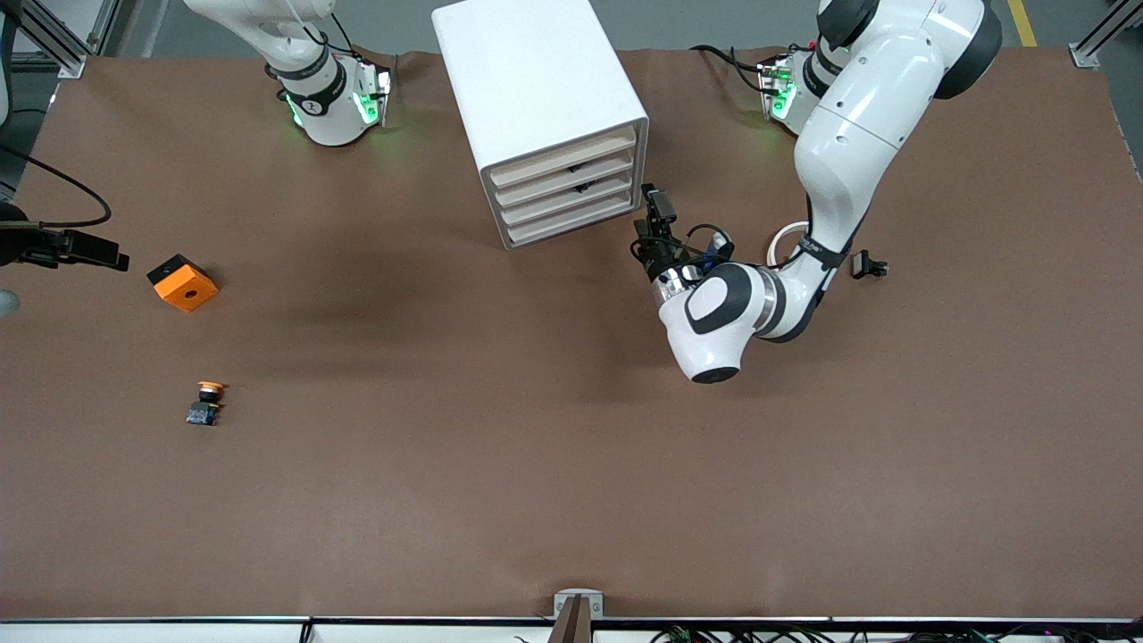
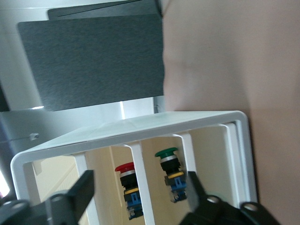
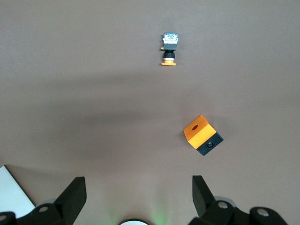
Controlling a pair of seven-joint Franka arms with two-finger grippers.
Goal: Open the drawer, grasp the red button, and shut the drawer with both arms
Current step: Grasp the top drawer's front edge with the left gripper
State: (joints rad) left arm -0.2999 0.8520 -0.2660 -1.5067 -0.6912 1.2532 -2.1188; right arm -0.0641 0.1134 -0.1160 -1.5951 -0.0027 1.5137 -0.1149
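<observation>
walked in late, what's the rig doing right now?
Left gripper is at the front of the white cabinet, jaws apart, facing the stacked open compartments. Its wrist view shows a red-capped button and a green-capped button inside. The right arm waits, its gripper open over the table above an orange cube and a yellow-capped button.

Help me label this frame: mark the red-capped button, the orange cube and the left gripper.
red-capped button [image 2: 125,168]: left wrist view, on its red cap.
orange cube [image 1: 183,282]: front view, on its top face by the hole.
left gripper [image 1: 654,217]: front view, between its fingertips, in front of the cabinet.
</observation>
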